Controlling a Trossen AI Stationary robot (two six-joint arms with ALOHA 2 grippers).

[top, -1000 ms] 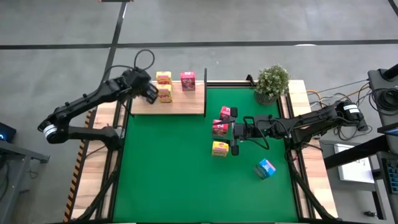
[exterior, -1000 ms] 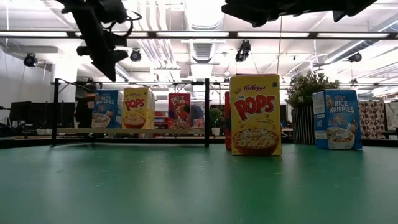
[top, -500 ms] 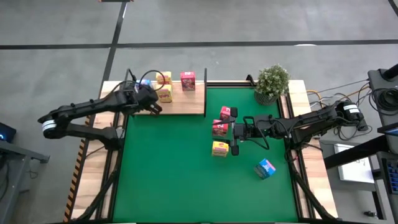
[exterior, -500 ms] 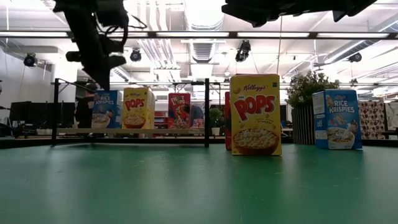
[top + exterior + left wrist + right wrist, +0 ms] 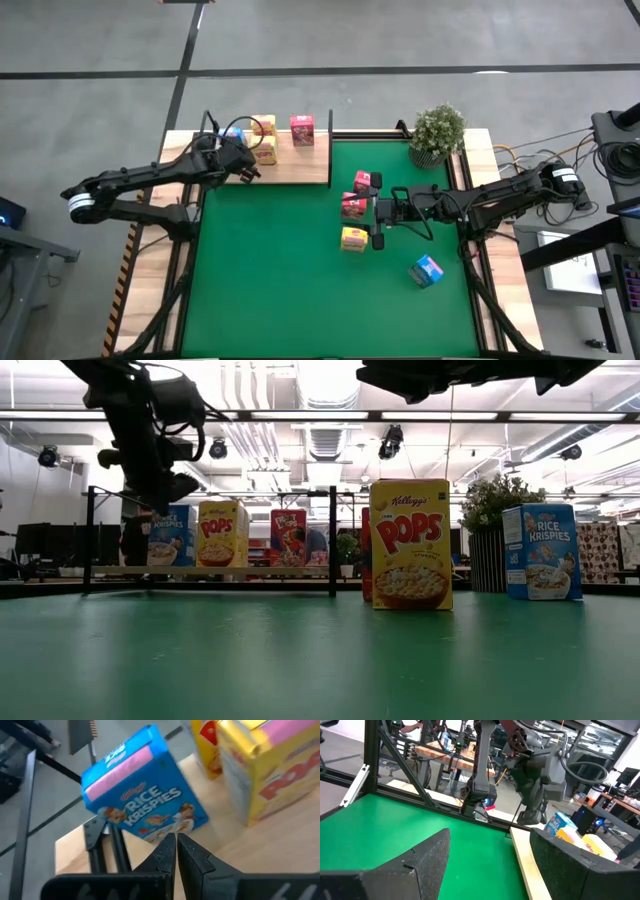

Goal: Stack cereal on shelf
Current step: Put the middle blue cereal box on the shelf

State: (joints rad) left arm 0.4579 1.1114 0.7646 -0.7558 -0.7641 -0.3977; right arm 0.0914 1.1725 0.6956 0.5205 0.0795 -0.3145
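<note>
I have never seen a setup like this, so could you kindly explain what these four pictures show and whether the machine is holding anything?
Two dark robot arms work at a table. One camera looks straight down, one sits at table height, and one rides on each wrist. The left gripper hangs shut and empty over the wooden shelf, which carries a blue Rice Krispies box, yellow boxes and a pink box. The right gripper waits open over the green mat, beside two pink boxes and a yellow box; another blue box lies apart.
</note>
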